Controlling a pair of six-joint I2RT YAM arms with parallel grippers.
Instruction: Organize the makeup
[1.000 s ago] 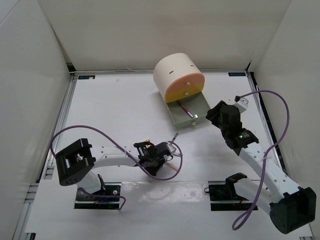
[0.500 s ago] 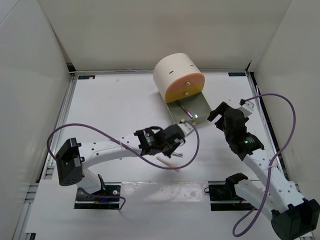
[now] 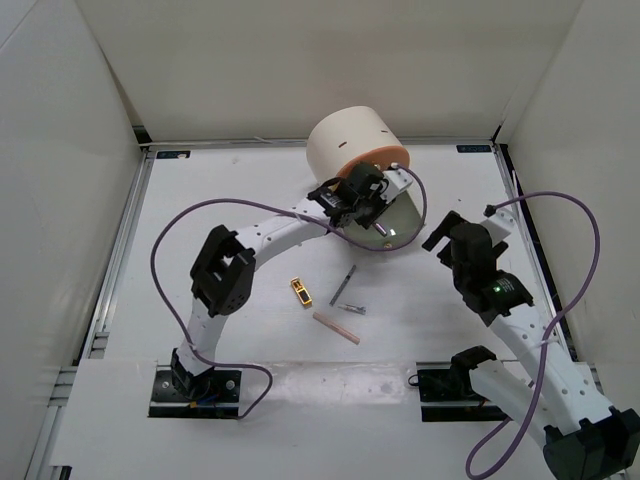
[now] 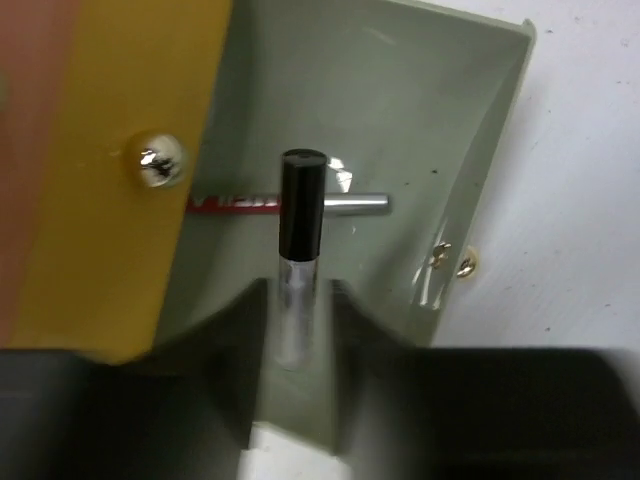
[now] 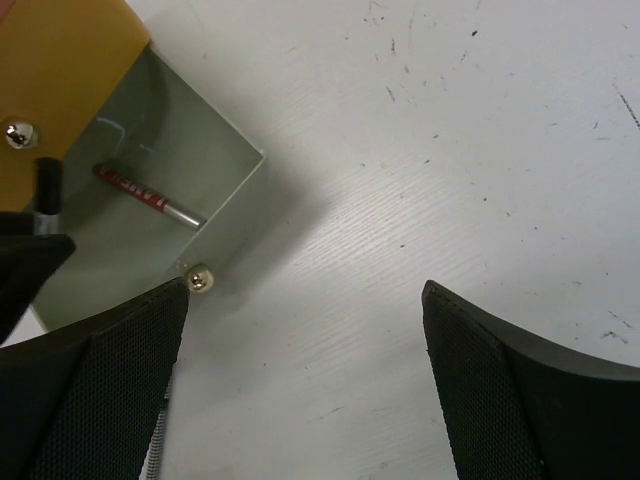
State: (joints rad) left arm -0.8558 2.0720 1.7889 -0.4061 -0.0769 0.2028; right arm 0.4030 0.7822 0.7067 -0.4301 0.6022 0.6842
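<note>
Left gripper [image 4: 297, 335] clamped on a gloss tube [image 4: 300, 255]: clear body between the jaws, black cap sticking out past the tips. Tube sits mid-frame in the left wrist view, over the open grey-green drawer [image 4: 410, 110]. Its cap is right over a red pencil [image 4: 240, 204] lying crosswise on the drawer floor; cannot tell if they touch. The drawer sticks out from under the orange front [image 4: 110, 150] of the cream box [image 3: 345, 140], upper centre of the top view.

Right gripper [image 5: 305, 290] jaws wide apart, holding nothing, over the table [image 5: 450, 150] just right of the drawer's corner knob [image 5: 201, 279].

Loose on the table, centre of the top view, well apart from both grippers: gold lipstick [image 3: 300, 291], grey pencil [image 3: 347, 285], peach stick [image 3: 335, 327].
</note>
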